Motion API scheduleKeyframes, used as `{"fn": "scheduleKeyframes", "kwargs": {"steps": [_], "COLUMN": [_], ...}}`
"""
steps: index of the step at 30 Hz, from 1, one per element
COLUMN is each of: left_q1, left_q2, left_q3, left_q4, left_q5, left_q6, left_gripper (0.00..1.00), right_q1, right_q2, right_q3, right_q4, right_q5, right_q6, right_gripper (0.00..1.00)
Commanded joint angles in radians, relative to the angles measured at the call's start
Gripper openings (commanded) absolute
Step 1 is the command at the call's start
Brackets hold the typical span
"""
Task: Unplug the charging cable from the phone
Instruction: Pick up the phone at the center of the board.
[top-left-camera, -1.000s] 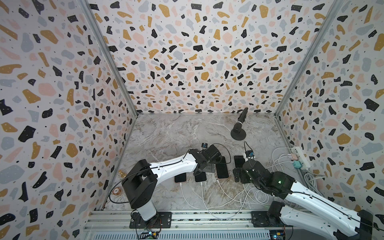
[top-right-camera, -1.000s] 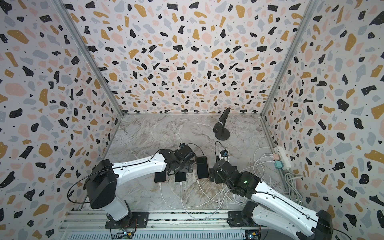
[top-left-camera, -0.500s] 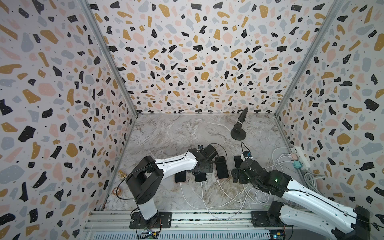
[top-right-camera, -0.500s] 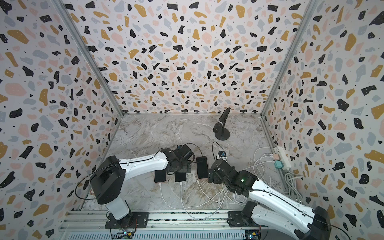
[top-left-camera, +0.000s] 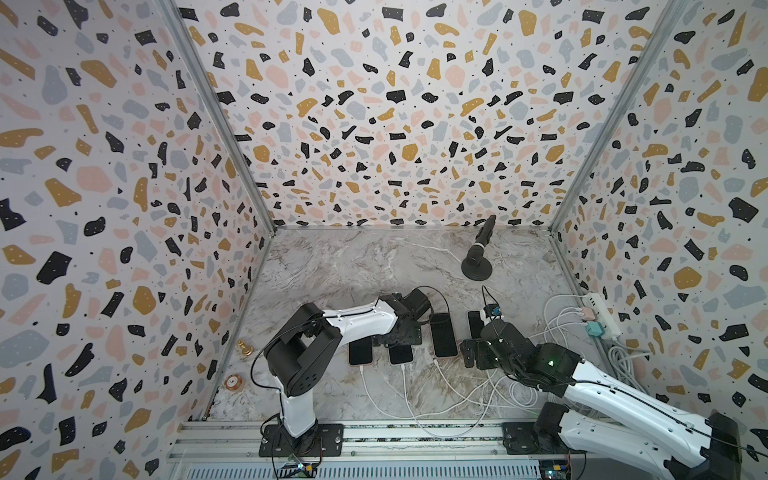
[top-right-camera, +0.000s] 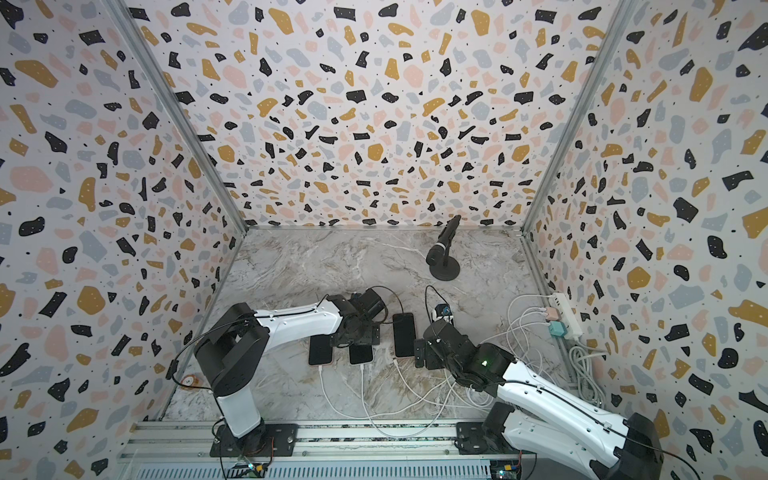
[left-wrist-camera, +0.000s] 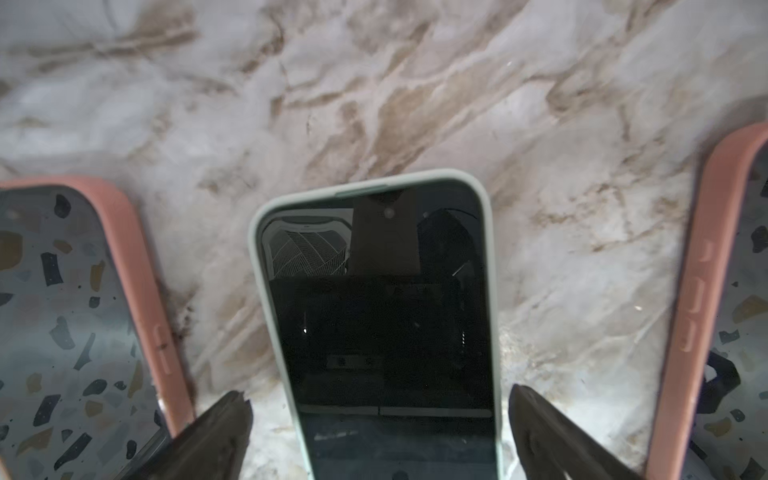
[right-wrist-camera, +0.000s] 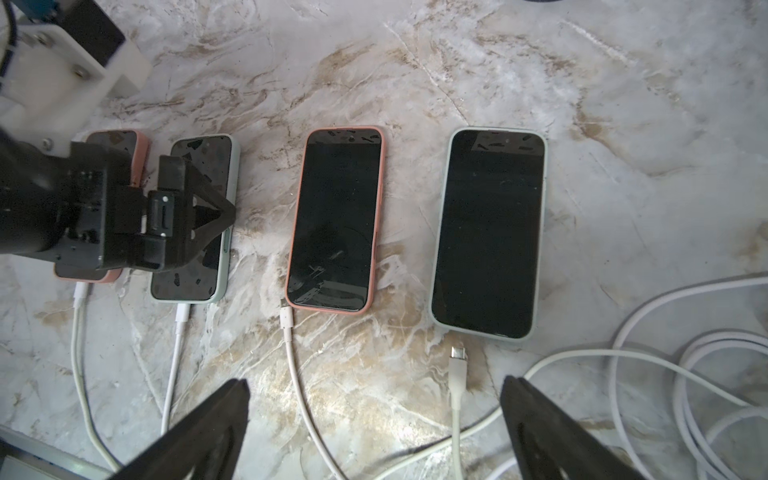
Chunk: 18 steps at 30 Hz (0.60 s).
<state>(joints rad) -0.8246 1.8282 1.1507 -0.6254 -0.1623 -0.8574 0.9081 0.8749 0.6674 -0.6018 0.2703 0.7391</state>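
- Marble-patterned tabletop (top-left-camera: 353, 266): carries all items below.
- Four phones, screens up, in one row: pink-cased phone (right-wrist-camera: 120, 137), mint-cased phone (right-wrist-camera: 203, 147), second pink-cased phone (right-wrist-camera: 336, 220), large pale-cased phone (right-wrist-camera: 488, 232).
- White cables (right-wrist-camera: 291, 374): trail from the row toward the front edge.
- Loose connector (right-wrist-camera: 458, 353): just beside the large pale-cased phone, not touching it.
- Microphone stand (top-left-camera: 476, 270): near the back.
- Power strip (top-left-camera: 602, 311): at the right edge.

Four phones (right-wrist-camera: 336, 218) side by side on table (top-left-camera: 353, 266), cables (right-wrist-camera: 286, 322) before them, microphone (top-left-camera: 476, 257) behind, power strip (top-left-camera: 602, 313) right

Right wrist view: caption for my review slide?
Four phones on marble table; a white plug lies free beside the largest phone, left gripper above a smaller phone.
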Motion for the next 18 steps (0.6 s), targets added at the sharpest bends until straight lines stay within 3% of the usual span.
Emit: {"fn": "scheduleKeyframes", "kwargs": {"steps": [1,7,18], "left_q1": [0.007,0.007,0.007], "left_q2": [0.019,0.043,0.055], "left_q3": [0.012,0.010,0.014], "left_q4": [0.003,0.022,0.055], "left_q5": [0.023,0.054,0.110], "left_q6": [-0.006,-0.001,0.011], "left_gripper": [0.99,0.93,0.72], "right_q1": [0.002,0.001,0.010], "right_q2": [-0.019,-0.028,-0.055], "right_q3": [-0.012,-0.031,-0.076], "right_q4": [0.017,0.032,0.068], "right_q5": [-0.008,-0.025,-0.066], "right_q6": [0.015,0.016,0.000], "right_gripper": [1.00,1.00,1.00]}}
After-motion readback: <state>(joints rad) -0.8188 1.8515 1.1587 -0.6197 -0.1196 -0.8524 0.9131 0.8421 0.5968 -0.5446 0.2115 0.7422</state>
